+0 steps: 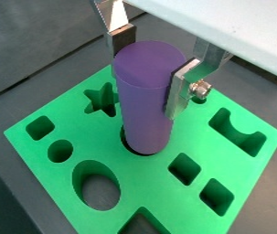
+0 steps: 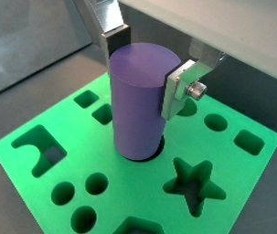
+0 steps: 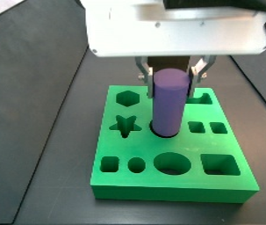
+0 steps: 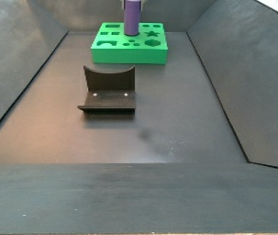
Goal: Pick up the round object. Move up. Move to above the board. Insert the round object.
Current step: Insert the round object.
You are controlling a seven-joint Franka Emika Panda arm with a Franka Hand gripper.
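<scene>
The round object [image 1: 147, 101] is a smooth purple cylinder standing upright with its lower end inside a round hole of the green board [image 1: 68, 119]. My gripper [image 1: 148, 82] straddles the cylinder's upper part, one silver finger [image 1: 181, 87] flat against its side and the other finger behind its top edge. Both wrist views show this grip on the round object [image 2: 141, 101] by the gripper [image 2: 143, 80]. In a side view the gripper [image 3: 173, 79] hangs over the board [image 3: 121, 148] with the round object [image 3: 170, 101] between its fingers.
The board [image 4: 105, 55] lies at the far end of a dark walled bin, with the round object [image 4: 131, 14] rising from it. The dark fixture [image 4: 108, 89] stands on the floor just in front of the board. Star, hexagon, oval and square holes surround the peg.
</scene>
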